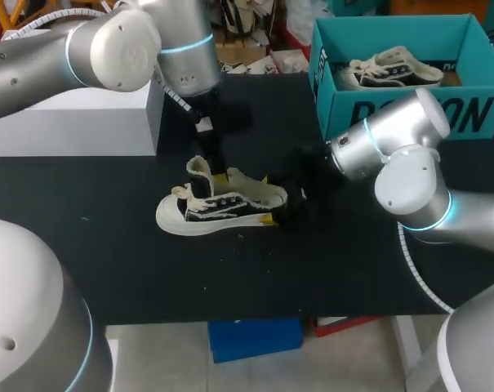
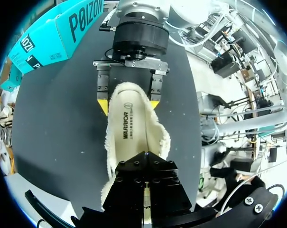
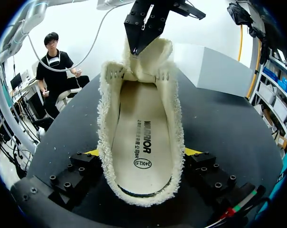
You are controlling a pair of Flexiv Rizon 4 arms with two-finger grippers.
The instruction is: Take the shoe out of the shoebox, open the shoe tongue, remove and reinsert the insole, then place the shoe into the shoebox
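Observation:
A black-and-white shoe (image 1: 222,204) with fleecy cream lining lies on the black table (image 1: 108,253), toe toward my left. My left gripper (image 1: 218,174) is shut beside the shoe tongue (image 1: 199,170), which stands raised. In the right wrist view that gripper (image 3: 142,38) is in front of the tongue. The cream insole (image 3: 141,137) lies flat inside. My right gripper (image 3: 142,159) clasps the heel, one yellow tip pressed on each side. In the left wrist view the right gripper (image 2: 129,100) stands at the heel beyond the insole (image 2: 131,128).
The teal shoebox (image 1: 410,114) stands at the back right with a second shoe (image 1: 393,69) inside. A white box (image 1: 75,118) sits at the back left. Bare black table lies in front of the shoe.

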